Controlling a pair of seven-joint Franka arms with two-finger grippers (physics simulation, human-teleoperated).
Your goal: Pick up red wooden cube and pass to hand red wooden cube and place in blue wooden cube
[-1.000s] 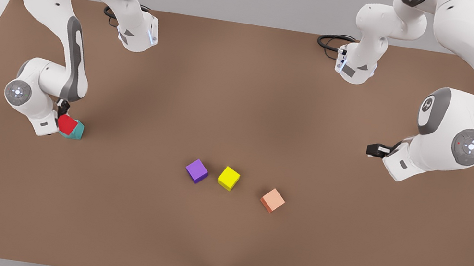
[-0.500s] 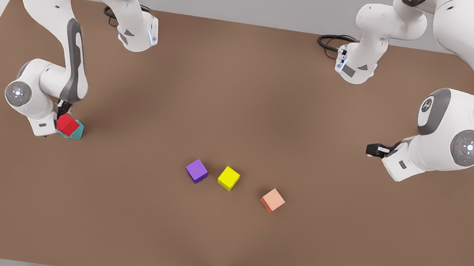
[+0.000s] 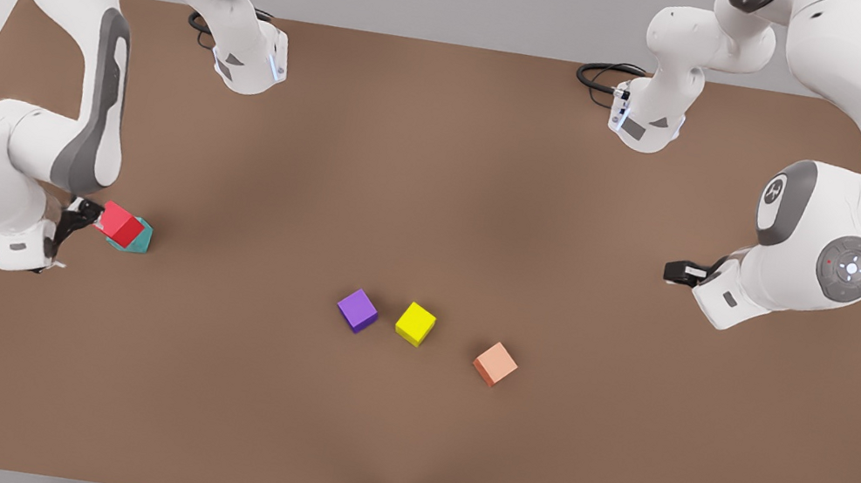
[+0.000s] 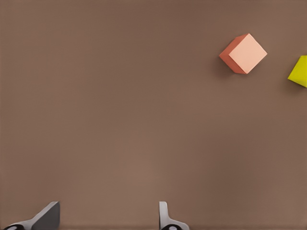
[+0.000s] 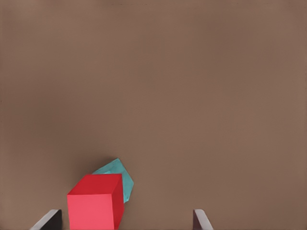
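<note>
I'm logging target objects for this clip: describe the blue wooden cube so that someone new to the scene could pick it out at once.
Start at the brown table and go to the front view's left, where the right gripper is. The blue wooden cube sits just beside it. It is the only teal cube, and the only one carrying the red wooden cube on top; the others lie singly near the middle.

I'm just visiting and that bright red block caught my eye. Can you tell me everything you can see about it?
The red wooden cube is small, plain and bright red with flat matte faces. It sits on top of the blue wooden cube, turned at a different angle and overhanging it. The pair is at the front view's left of the brown table. The right gripper is open beside it; whether a finger touches it is unclear.
</note>
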